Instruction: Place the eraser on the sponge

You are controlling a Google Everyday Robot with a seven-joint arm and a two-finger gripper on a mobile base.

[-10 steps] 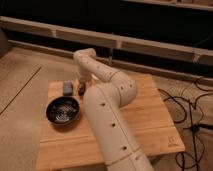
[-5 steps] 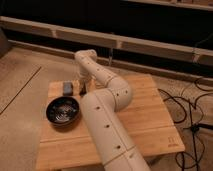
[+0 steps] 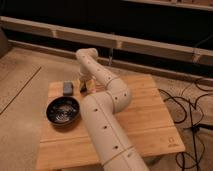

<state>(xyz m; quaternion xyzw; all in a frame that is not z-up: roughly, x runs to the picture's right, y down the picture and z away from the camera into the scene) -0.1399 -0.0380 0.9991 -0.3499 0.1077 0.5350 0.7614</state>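
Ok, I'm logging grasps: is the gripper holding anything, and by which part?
Cannot be told. The gripper is low over the table, beside the sponge. A dark block shows at its tip, but whether it is gripped can't be made out.

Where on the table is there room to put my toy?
Most room: the bare table right of the arm. A small strip lies in front of the black bowl. The back-left corner is crowded: sponge, bowl, and the gripper just beside the sponge.

A black bowl (image 3: 63,111) is sitting at nine o'clock on a wooden table (image 3: 145,120); cables (image 3: 192,107) are lying on the floor (image 3: 20,125) at three o'clock.
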